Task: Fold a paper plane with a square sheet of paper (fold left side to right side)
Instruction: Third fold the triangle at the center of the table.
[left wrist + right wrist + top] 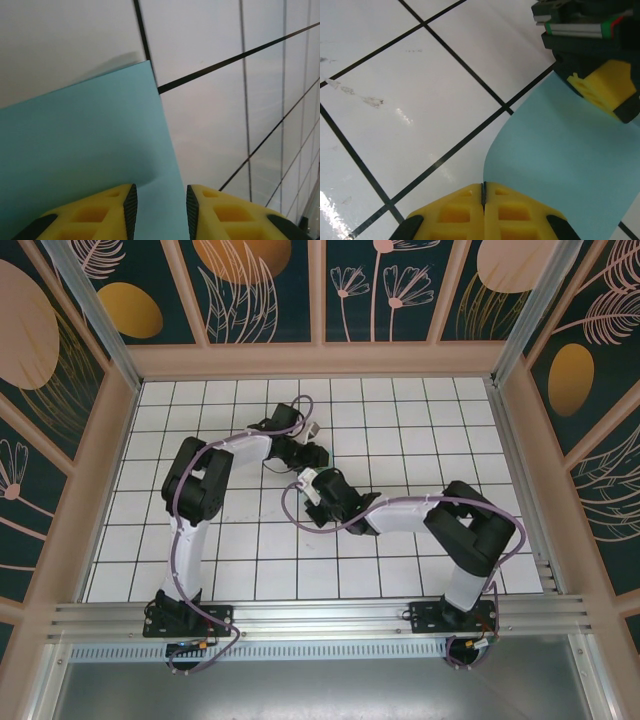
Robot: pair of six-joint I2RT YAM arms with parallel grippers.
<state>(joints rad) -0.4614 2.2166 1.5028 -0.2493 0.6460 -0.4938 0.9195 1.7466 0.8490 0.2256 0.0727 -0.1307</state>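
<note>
On the glossy tabletop (400,400) the square sheet of paper (90,140) could skew: left fingers (115,210), part-spread, straddle it unclamped; right fingers (455,210), pressed together, only meet its edge.

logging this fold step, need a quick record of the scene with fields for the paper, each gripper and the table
sheet of paper: light turquoise, plain, one edge curving up off the surface
table: white, black grid lines, a few smudges
left gripper: open, jaws apart with the sheet showing between them
right gripper: shut, apparently pinching the sheet's curved edge
spacing: both grippers close together near the table's middle
</note>
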